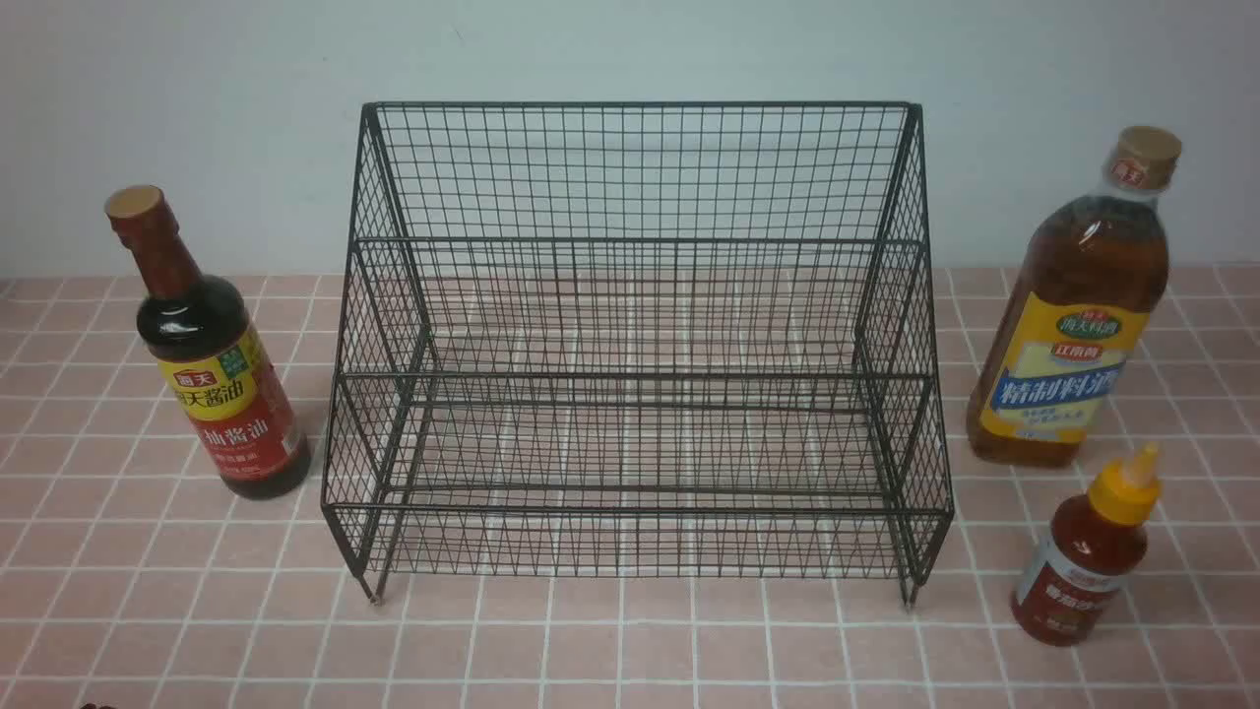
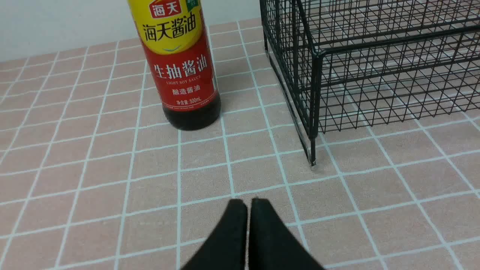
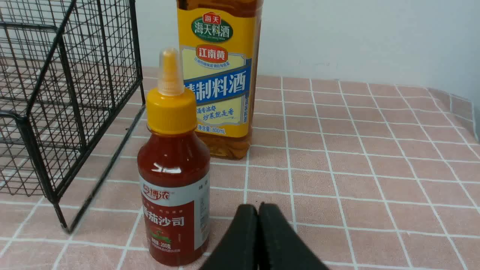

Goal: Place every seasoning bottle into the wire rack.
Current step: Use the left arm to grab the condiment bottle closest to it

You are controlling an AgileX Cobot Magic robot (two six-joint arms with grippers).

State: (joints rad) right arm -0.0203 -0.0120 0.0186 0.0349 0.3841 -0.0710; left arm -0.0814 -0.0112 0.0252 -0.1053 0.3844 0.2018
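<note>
Pink tiled tabletop [image 1: 630, 650], black two-tier wire-mesh rack [image 1: 640, 532] centred, bottles outside its sides.
Left, apart: dark tan-capped soy bottle [image 1: 212, 384]; right: tall amber bottle [image 1: 1073, 335], small red sauce bottle [image 1: 1083, 571]; left gripper [image 2: 247, 204], right gripper [image 3: 258, 208] both pinched closed, holding nothing.

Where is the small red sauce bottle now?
The small red sauce bottle stands on the robot's right in the front view, nearer the robot than the amber bottle, right of the wire rack.
</note>
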